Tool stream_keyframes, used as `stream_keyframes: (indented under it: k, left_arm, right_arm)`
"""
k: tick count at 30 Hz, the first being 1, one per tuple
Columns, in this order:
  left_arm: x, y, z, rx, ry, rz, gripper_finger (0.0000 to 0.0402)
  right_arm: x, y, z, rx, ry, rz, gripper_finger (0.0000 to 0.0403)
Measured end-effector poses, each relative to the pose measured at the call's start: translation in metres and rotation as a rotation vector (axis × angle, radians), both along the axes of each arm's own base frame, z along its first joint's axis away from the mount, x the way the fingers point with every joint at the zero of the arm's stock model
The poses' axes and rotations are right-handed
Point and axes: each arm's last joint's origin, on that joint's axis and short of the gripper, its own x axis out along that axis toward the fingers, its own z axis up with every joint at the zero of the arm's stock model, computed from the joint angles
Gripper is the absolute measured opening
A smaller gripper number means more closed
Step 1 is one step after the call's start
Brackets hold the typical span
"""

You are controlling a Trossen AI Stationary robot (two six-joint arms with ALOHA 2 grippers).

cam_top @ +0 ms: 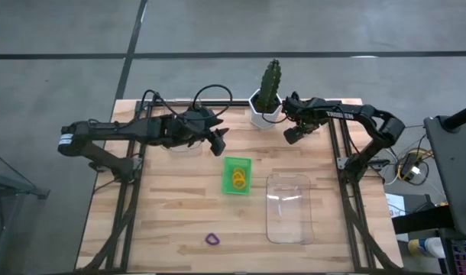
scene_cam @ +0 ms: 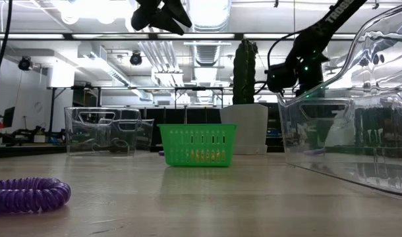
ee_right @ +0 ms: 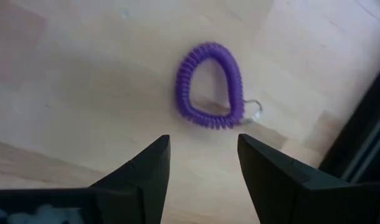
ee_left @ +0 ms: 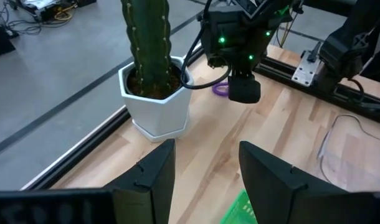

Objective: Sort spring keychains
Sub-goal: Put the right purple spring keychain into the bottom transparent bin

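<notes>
Right end effector (cam_top: 292, 136) hovers at far right of counter (cam_top: 172, 221), beside the white cactus pot (cam_top: 264, 108), fingers spread and holding nothing. Directly beneath it lies 1 purple spring keychain (ee_right: 209, 86) with a small metal ring, flat on the wood; the fingers are above it, not touching.

Left end effector (cam_top: 220, 144) is raised just far-left of the green tray (cam_top: 237, 175), also released and empty. Yellow keychains (cam_top: 238, 179) sit in that tray. A second purple keychain (cam_top: 211, 239) lies alone at the near edge. 1 clear tray (cam_top: 288, 206) is right of the green tray; another clear tray (scene_cam: 107, 131) is at far left.

Risks, as judged: a flat, springy loop could slip or squirt sideways if the fingers close off-centre; a descent misjudged near the counter's frame or pot could knock either.
</notes>
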Motion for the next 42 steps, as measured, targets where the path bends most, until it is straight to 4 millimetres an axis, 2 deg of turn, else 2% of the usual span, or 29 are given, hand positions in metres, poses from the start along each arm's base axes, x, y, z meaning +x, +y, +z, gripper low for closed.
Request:
stream_keyframes:
  k: [12,25,30,42]
  left_arm:
    - [-0.001,0.007,0.0,0.002,0.0,0.025,0.0169]
    - [-0.001,0.011,0.0,0.003,0.0,0.037,0.0169]
    - [-0.001,0.011,0.0,0.003,0.002,0.038,0.0169]
    - [-0.002,0.011,-0.001,0.001,0.015,0.038,0.0169]
  right_arm:
    - [0.01,-0.008,-0.013,0.003,-0.007,0.077,0.0182]
    - [0.015,-0.012,-0.036,0.075,0.039,0.119,0.0178]
    - [0.015,-0.012,-0.034,0.07,0.028,0.118,0.0151]
    - [0.012,-0.009,-0.03,0.049,0.011,0.062,0.0047]
